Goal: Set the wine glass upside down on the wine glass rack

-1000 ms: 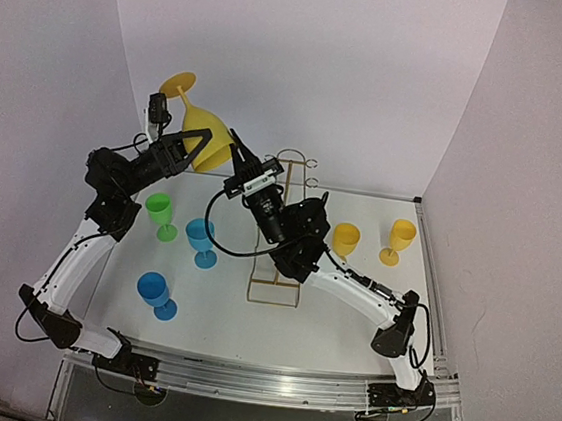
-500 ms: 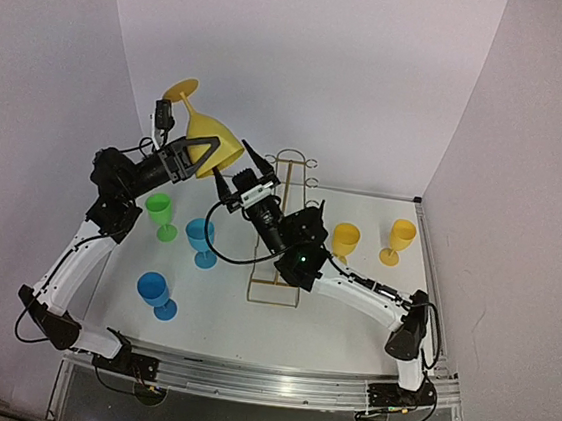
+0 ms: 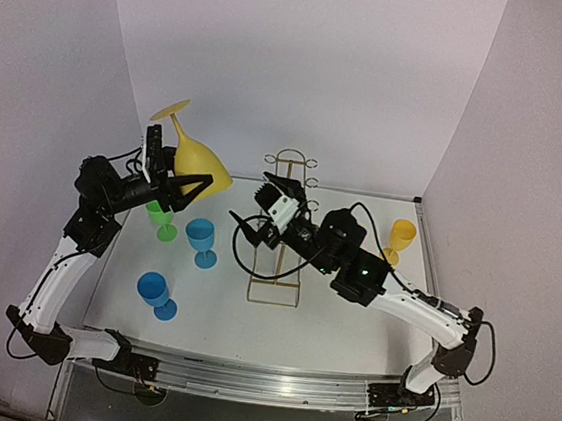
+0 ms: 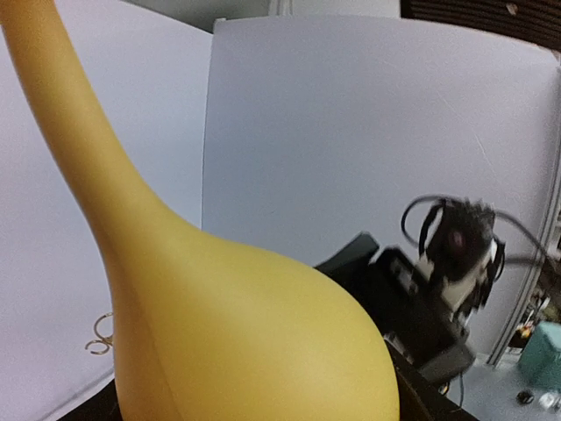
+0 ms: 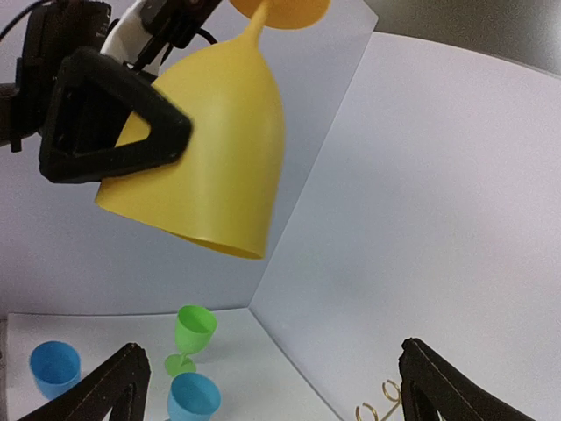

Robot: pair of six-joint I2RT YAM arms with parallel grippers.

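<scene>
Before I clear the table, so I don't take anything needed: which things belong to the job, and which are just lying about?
In the job: yellow wine glass, held foot-up in the left gripper; gold wine glass rack.
Lying about: green glass; blue glass beside it; nearer blue glass; small yellow glass on the right.

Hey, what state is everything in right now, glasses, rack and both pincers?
Yellow wine glass: inverted, tilted, held aloft.
Left pincer: shut on that glass.
Right pincer: open, empty.
Wine glass rack: standing upright.
Green glass: upright.
Far blue glass: upright.
Near blue glass: upright.
Small yellow glass: upright.
</scene>
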